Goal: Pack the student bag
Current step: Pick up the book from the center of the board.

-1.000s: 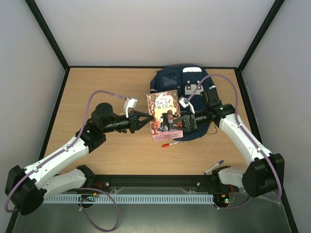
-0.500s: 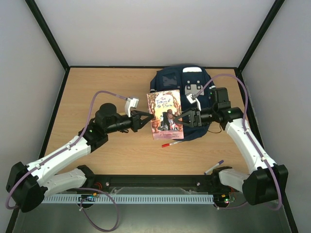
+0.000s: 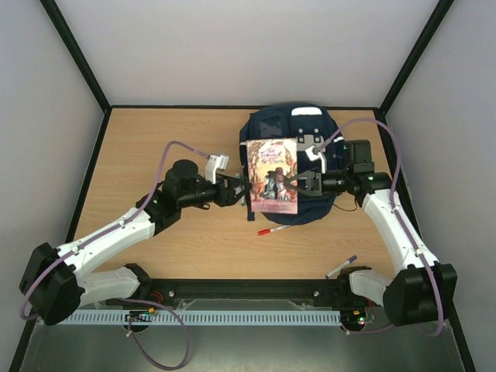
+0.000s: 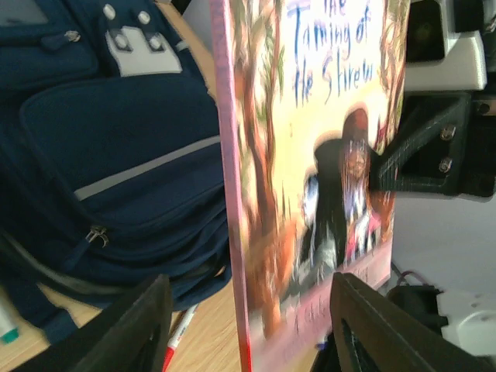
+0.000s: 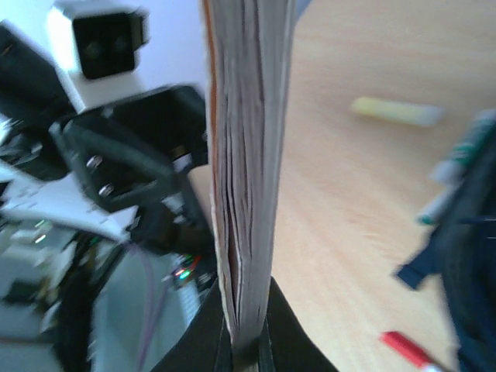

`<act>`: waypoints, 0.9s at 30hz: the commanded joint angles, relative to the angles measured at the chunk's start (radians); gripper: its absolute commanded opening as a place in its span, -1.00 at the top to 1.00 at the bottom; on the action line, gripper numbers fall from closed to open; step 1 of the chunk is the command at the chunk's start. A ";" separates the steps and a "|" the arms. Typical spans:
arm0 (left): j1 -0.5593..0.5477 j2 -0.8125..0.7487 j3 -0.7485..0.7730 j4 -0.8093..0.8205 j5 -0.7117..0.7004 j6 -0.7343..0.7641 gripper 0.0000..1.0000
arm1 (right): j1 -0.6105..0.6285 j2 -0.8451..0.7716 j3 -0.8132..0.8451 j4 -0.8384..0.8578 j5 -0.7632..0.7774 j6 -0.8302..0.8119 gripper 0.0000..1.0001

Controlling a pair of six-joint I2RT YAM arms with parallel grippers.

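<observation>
The student bag (image 3: 273, 130) lies flat at the back middle of the table, navy with white stripes and a white patch; the left wrist view shows its zip pockets (image 4: 116, 155). An illustrated picture book (image 3: 273, 174) hangs above the bag, roughly level. My right gripper (image 3: 294, 184) is shut on the book's right edge, and the page block (image 5: 246, 155) is pinched between its fingers (image 5: 244, 341). My left gripper (image 3: 239, 189) is at the book's left edge and open. The pink spine (image 4: 236, 256) stands between its spread fingers (image 4: 136, 325), apart from both.
A red pen (image 3: 272, 230) lies on the wood just in front of the bag. A purple-tipped pen (image 3: 341, 266) rests near the right arm's base. A yellow object (image 5: 395, 111) and a teal marker (image 5: 457, 155) lie on the table beyond the book.
The left gripper has opened and let go of the book. The right gripper has shut on its right edge. The book has shifted right and back, over the bag.
</observation>
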 commanded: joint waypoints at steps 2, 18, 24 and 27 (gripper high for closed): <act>-0.007 0.073 0.085 -0.135 -0.092 0.115 -0.40 | -0.197 0.008 0.058 -0.079 0.171 -0.080 0.98; -0.355 0.612 0.587 -0.519 -0.454 0.592 -0.05 | -0.706 -0.173 -0.102 -0.052 0.254 -0.157 0.98; -0.375 0.822 0.834 -0.600 -0.432 0.703 0.07 | -0.706 -0.232 -0.130 0.004 0.332 -0.137 0.98; -0.376 0.918 0.936 -0.635 -0.415 0.753 -0.04 | -0.706 -0.248 -0.134 0.013 0.341 -0.125 0.98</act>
